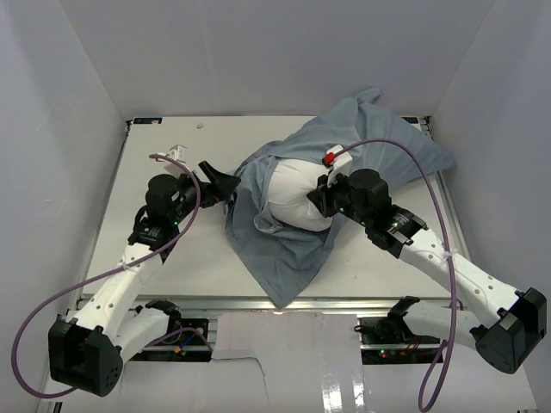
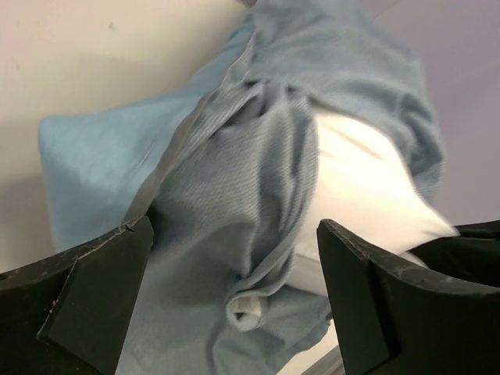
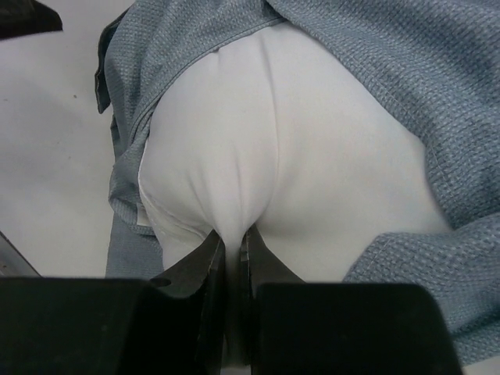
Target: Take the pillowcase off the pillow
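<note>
Pillowcase, grey-blue side out, lies rumpled on the bench and is only partly off. One bulging end of the white pillow is bare, and the right hand is clamped on a pinch of that white cloth, fingers nearly together with a fold drawn in between them. Beyond that hand and on both sides of it the cover wraps the pillow, with loose cloth trailing away past it. The left hand is spread wide and holds nothing; a bunched ridge of the cover lies straight ahead of it, between its fingers but not gripped. I judge the job under way rather than near done. What is left is for the left hand to grip the cover and draw it off while the right hand holds the pillow back.
</note>
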`<state>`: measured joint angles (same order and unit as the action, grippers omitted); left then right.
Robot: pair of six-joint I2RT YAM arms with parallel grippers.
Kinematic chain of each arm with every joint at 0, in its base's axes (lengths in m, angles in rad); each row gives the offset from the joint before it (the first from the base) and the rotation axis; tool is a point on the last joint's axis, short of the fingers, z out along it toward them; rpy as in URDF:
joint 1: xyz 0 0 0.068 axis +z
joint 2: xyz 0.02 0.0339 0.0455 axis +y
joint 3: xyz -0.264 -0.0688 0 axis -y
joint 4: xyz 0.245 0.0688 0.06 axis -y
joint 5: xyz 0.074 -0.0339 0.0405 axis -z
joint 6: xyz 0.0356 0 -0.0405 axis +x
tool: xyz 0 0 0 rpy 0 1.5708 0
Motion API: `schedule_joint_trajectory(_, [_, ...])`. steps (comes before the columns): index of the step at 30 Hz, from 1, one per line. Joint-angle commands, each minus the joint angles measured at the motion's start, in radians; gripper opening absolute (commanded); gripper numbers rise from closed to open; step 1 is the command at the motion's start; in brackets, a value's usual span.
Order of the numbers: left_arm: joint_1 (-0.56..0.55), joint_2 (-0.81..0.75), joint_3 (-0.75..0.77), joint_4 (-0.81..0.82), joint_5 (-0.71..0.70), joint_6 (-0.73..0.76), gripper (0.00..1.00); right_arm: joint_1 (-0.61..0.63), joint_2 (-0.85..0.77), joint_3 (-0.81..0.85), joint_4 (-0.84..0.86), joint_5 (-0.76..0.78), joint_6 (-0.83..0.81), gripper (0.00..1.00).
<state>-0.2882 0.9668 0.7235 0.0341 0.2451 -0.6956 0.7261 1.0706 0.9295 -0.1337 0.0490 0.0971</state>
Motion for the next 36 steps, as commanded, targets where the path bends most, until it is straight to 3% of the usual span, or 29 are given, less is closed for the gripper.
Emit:
schedule_joint_trajectory(1, [0.000, 0.050, -0.022, -0.109, -0.004, 0.022, 0.98, -0.016, -0.027, 0.094, 0.094, 0.028, 0.001, 0.08])
schedule_joint_trajectory(8, [-0.002, 0.107, -0.075, -0.042, -0.013, -0.002, 0.98, -0.034, -0.024, 0.132, 0.083, -0.004, -0.004, 0.08])
schedule_joint_trajectory(12, [0.000, 0.188, -0.061, 0.082, -0.018, 0.001, 0.98, -0.034, -0.035, 0.123, 0.086, -0.026, 0.006, 0.08])
schedule_joint_trajectory(14, [-0.002, 0.225, -0.061, 0.156, 0.023, 0.004, 0.91, -0.036, -0.040, 0.118, 0.091, -0.026, 0.007, 0.08])
schedule_joint_trajectory(15, [-0.002, 0.269, -0.055, 0.171, 0.034, 0.007, 0.83, -0.036, -0.041, 0.118, 0.091, -0.026, 0.007, 0.08])
schedule_joint_trajectory(16, [-0.002, 0.291, -0.046, 0.179, 0.040, 0.007, 0.49, -0.036, -0.043, 0.120, 0.094, -0.026, 0.007, 0.08])
schedule_joint_trajectory(18, [0.000, 0.323, -0.027, 0.176, 0.014, 0.016, 0.18, -0.037, -0.046, 0.121, 0.094, -0.014, 0.004, 0.08])
schedule_joint_trajectory(19, [0.003, 0.322, -0.024, 0.149, -0.071, 0.018, 0.00, -0.040, -0.049, 0.124, 0.094, -0.008, -0.003, 0.08])
schedule_joint_trajectory(23, [0.053, 0.322, 0.023, 0.029, -0.361, -0.059, 0.00, -0.071, -0.081, 0.112, 0.086, -0.009, -0.010, 0.08])
schedule_joint_trajectory(26, [0.136, 0.395, 0.105, -0.028, -0.432, -0.074, 0.00, -0.106, -0.136, 0.095, 0.072, -0.014, -0.013, 0.08])
schedule_joint_trajectory(31, [0.195, 0.585, 0.188, -0.028, -0.478, -0.081, 0.00, -0.136, -0.242, 0.062, 0.052, 0.002, -0.020, 0.08])
schedule_joint_trajectory(36, [0.201, 0.691, 0.228, -0.028, -0.462, -0.085, 0.00, -0.137, -0.216, 0.080, 0.048, -0.038, -0.005, 0.08])
